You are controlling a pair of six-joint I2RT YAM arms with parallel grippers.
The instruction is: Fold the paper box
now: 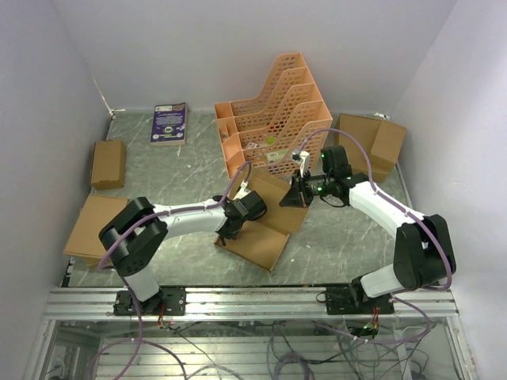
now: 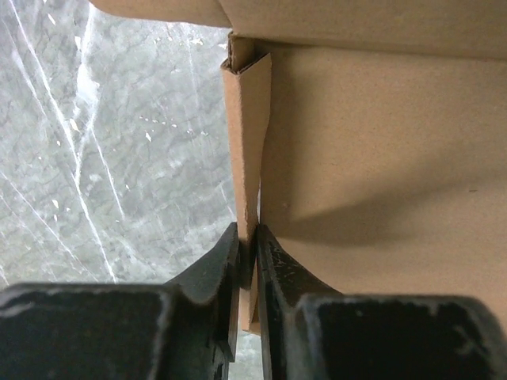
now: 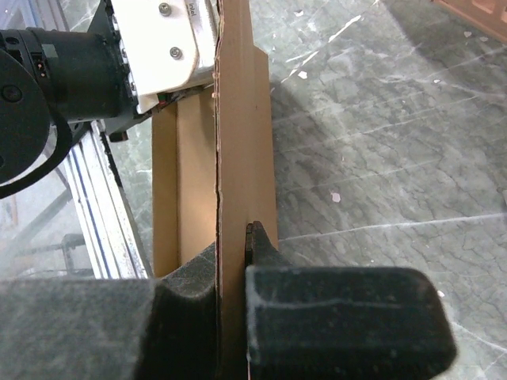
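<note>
Paper box (image 1: pixel 260 240) sits mid-surface (image 1: pixel 182 170), just in front of the orange lattice file rack (image 1: pixel 273 119) and between the two arms. It is only partly formed: the near panel lies flat on the grey marbled top, and the far part is lifted where the right arm meets it. The left arm (image 1: pixel 182 214) reaches in from the near left. Its jaws are pressed together, pinching a narrow folded strip (image 2: pixel 245 142) of cardboard that stands upright along the edge of a broad brown panel (image 2: pixel 380 158). The strip is creased inward where the jaws bite, and its top end shows a hollow fold. The right arm (image 1: pixel 380 202) comes in from the right. Its jaws are likewise pressed together, one on each side of a thin raised flap (image 3: pixel 245 158) seen edge-on, which runs away from the wrist camera toward the white housing (image 3: pixel 170 39) of the left wrist. Both arms therefore hold the same sheet, close to one another. Off to the sides, well apart from the work: a small closed carton (image 1: pixel 108 162) at the left, a flatter carton (image 1: pixel 91 226) nearer the left edge, an open-flapped carton (image 1: pixel 372 138) at the far right, and a purple-covered book (image 1: pixel 169 123) at the back. I cannot tell whether the sheet touches the rack.
</note>
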